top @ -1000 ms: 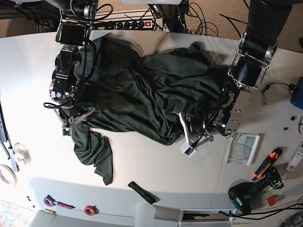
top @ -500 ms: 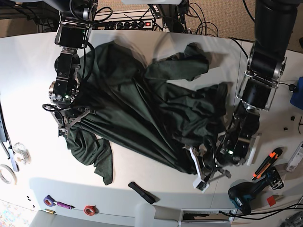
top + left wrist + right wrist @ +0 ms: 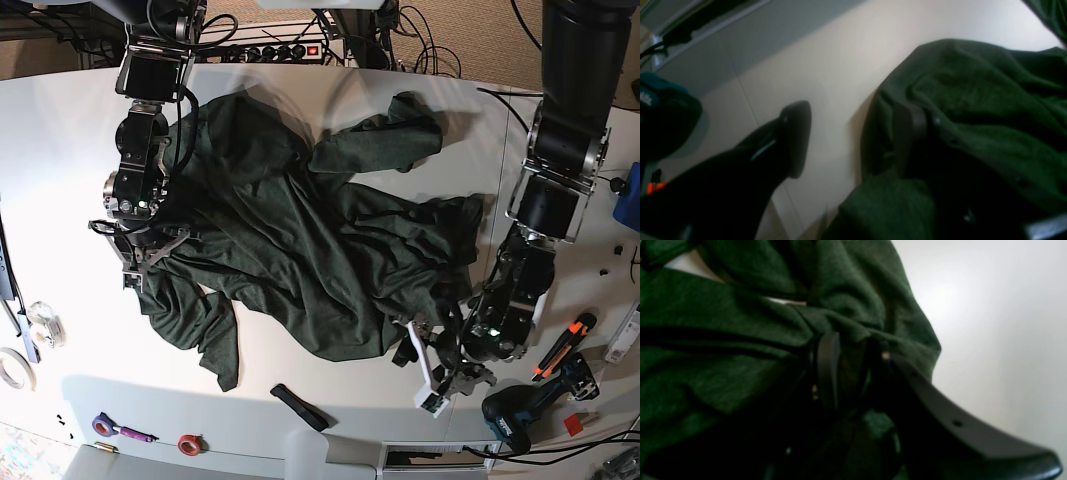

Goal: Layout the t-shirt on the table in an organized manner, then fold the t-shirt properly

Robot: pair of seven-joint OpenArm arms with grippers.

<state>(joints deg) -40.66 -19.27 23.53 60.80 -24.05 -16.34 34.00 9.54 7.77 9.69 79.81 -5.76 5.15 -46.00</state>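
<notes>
On the left of the base view the right gripper (image 3: 140, 252) is held above the cloth, and its wrist camera shows the fingers (image 3: 828, 366) drawn close together with a pinch of dark green cloth clamped between them. That cloth is the t-shirt (image 3: 300, 250), which lies crumpled across the middle of the table in deep folds and ridges, one sleeve-like flap trailing toward the near edge just below the right gripper and another bunched at the far side. It looks like light, limp knit: it should drape and drag rather than hold a shape, and a pull at one point will likely haul the neighbouring folds along, so the sound places to take hold are probably the hem corners or shoulder seams, though I cannot tell which edge is which in this heap. Further right, the left gripper (image 3: 445, 372) is held above the shirt's near-right edge with its fingers (image 3: 796, 140) apart; bare table shows in the gap, and the cloth lies against the other finger without being pinched. Past it, on the right of the table, stand a teal cordless drill (image 3: 515, 418) and an orange-handled cutter (image 3: 565, 342), both clear of the shirt
</notes>
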